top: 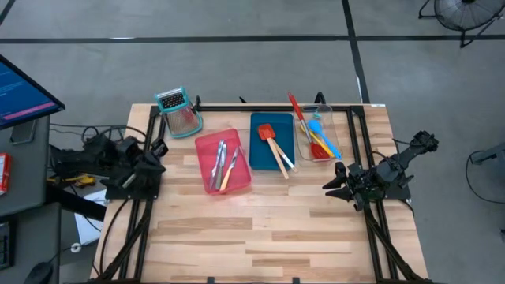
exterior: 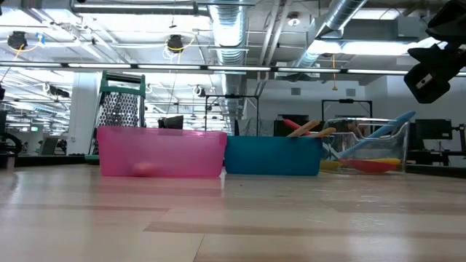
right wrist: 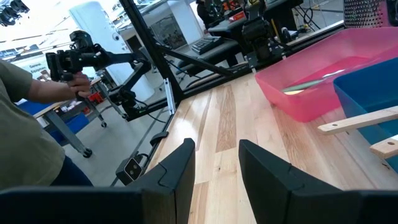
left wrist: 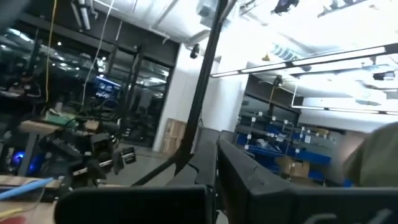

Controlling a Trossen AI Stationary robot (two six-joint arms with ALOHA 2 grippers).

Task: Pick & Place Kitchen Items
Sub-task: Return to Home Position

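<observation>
Homeward step, by the look of it: the right gripper [top: 333, 184] hangs open and empty, while the left gripper [top: 156, 162] sits opposite, closed. Knives [top: 223, 164] lie in the pink tray [top: 207, 140] between the two. Spatulas [top: 276, 150] and spoons [top: 319, 138] rest in trays near the right gripper, ahead of it. A clean retreat likely means staying clear of the tray walls. Beyond the pale plank table [top: 260, 229], a person [right wrist: 25, 124] stands in a workshop of racks and ducts.
</observation>
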